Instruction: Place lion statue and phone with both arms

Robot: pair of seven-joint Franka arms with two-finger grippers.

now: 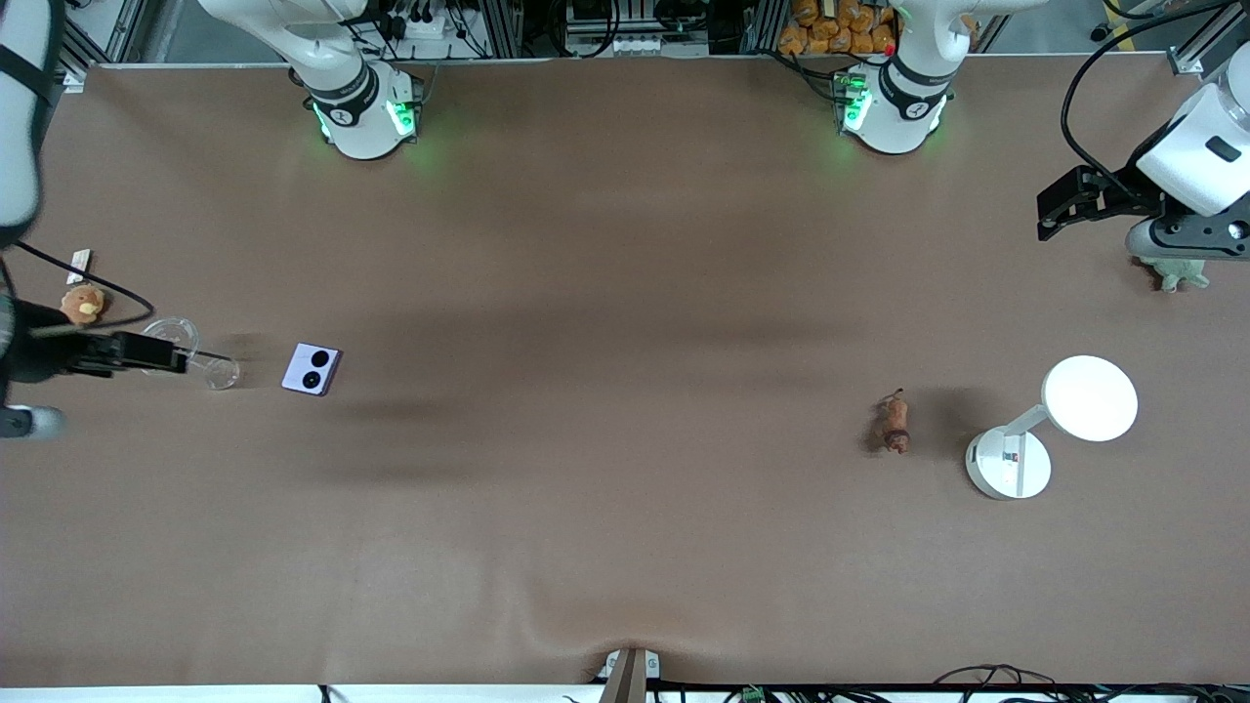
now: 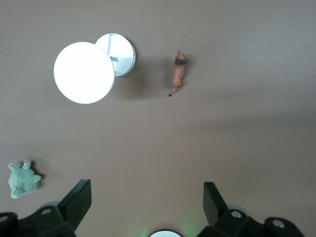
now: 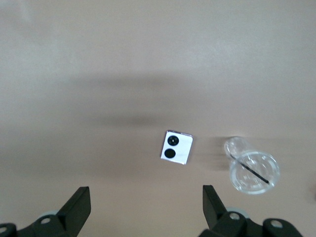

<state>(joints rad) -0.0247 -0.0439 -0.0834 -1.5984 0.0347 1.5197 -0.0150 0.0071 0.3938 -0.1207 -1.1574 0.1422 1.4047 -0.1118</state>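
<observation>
Flanking lion statue (image 1: 893, 422): white round lamp (image 1: 1053, 422) just beside it, toward left arm's end of surface (image 1: 625, 547); green plush (image 1: 1177, 273) under left tool (image 1: 1060, 210). Statue well apart from left tool, nothing between. Clear cup (image 1: 186, 353) lies between right tool (image 1: 146, 353) and phone (image 1: 312, 368); tan plush (image 1: 83, 304) near. Both tools: fingers spread wide, empty, touching nothing.

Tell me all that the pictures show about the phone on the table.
The phone is small, squarish and pale lavender, folded shut, with two round black camera circles on its upper face. It looks hard and smooth. It lies flat on the brown table, toward the right arm's end, turned a little askew. A clear plastic cup stands upright beside it, not touching. Nothing holds it.
</observation>
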